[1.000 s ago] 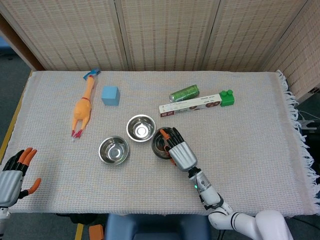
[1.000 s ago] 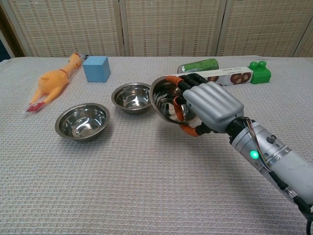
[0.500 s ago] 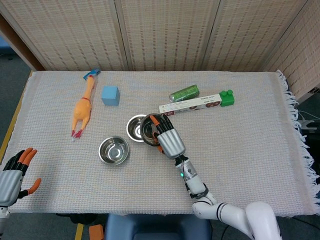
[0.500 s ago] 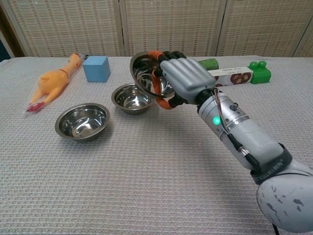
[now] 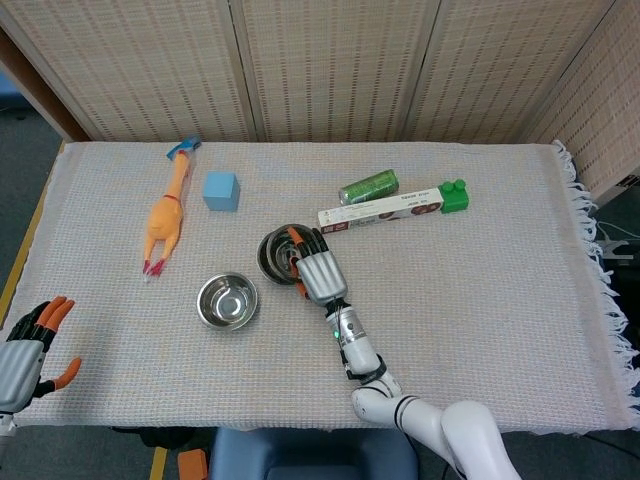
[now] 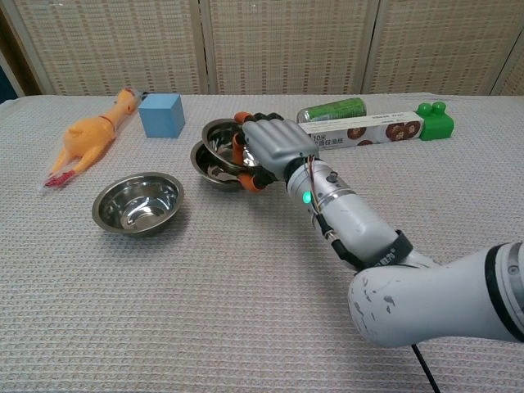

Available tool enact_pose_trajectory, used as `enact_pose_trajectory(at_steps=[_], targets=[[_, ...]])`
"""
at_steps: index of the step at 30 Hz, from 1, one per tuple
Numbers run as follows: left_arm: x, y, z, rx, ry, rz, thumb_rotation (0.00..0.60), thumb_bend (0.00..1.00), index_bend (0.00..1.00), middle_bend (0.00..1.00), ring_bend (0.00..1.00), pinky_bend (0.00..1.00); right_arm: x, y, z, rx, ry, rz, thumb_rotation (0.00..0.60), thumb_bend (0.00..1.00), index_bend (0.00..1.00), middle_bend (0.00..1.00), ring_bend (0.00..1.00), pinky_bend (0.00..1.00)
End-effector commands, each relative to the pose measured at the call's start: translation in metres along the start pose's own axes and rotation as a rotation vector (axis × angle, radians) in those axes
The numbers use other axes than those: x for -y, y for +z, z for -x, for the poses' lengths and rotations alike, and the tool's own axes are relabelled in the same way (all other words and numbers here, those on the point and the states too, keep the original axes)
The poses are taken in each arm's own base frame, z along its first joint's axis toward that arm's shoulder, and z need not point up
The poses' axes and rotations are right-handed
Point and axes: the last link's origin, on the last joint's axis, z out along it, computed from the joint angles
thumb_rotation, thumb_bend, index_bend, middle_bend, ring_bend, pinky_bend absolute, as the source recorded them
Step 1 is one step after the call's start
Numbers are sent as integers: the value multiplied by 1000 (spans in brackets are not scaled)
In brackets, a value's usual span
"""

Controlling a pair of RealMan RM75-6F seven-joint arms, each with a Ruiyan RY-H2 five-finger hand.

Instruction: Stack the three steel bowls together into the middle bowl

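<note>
Three steel bowls (image 6: 137, 202), one can (image 5: 368, 186), one blue cube (image 5: 221, 191)

Readable text: "10米" on the long box.
The long box (image 6: 361, 128) and the green can (image 6: 332, 109) carry other printing too small to make out.

Silver steel bowls (image 6: 138, 202), blue cube (image 6: 160, 114), orange rubber chicken (image 6: 88, 137), green can (image 6: 331, 110), beige woven tablecloth (image 6: 164, 311)

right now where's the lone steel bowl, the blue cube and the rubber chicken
lone steel bowl (image 6: 137, 202): chest view, on its shiny inner bottom.
blue cube (image 6: 160, 115): chest view, on its front face.
rubber chicken (image 5: 165, 217): head view, on the orange body.
</note>
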Motion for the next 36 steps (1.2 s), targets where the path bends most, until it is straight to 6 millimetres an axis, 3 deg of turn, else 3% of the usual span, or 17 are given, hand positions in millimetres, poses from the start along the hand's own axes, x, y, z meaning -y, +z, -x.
enact_pose_trajectory(at_steps=[1, 3, 5, 12, 13, 15, 17, 20, 24, 29, 36], targets=[[0, 0, -1, -6, 1, -2, 600, 354, 0, 0, 0, 114, 4, 0, 1, 1, 21, -11, 600, 348, 297, 30, 0, 0], [0, 0, -1, -9, 4, -1, 600, 354, 0, 0, 0, 114, 3, -2, 1, -10, 0, -17, 600, 305, 107, 14, 0, 0], [0, 0, 0, -7, 7, 1, 600, 354, 0, 0, 0, 113, 2, -3, 1, -18, -13, -20, 600, 266, 14, 1, 0, 0], [-4, -1, 0, -21, 13, 19, 600, 355, 0, 0, 1, 139, -8, -15, -12, -88, -24, -54, 600, 212, 0, 0, 0, 0], [-9, -2, 0, -36, 16, 45, 600, 356, 0, 1, 7, 155, -30, -31, -27, -174, -47, -46, 600, 207, 0, 0, 0, 0], [-16, -6, 3, -57, 25, 78, 600, 363, 1, 53, 83, 234, -69, -83, -52, -239, -51, -64, 600, 197, 0, 0, 0, 0], [-24, -9, 11, -48, 45, 106, 600, 371, 24, 233, 296, 428, -95, -122, -73, -217, -61, -41, 600, 196, 0, 0, 0, 0], [-43, -11, 35, 31, 70, 162, 600, 373, 42, 437, 541, 673, -134, -187, -110, -147, -52, 29, 600, 196, 0, 0, 0, 0], [-75, -4, 75, 138, 144, 227, 600, 374, 54, 582, 681, 816, -178, -259, -147, -102, -49, 143, 600, 196, 0, 0, 0, 0], [-113, 15, 116, 200, 222, 282, 600, 375, 55, 805, 867, 970, -206, -307, -158, -115, -53, 209, 600, 196, 0, 0, 0, 0], [-159, 56, 144, 109, 257, 316, 600, 375, 63, 972, 997, 1000, -224, -334, -162, -133, -60, 249, 600, 194, 0, 0, 0, 0]])
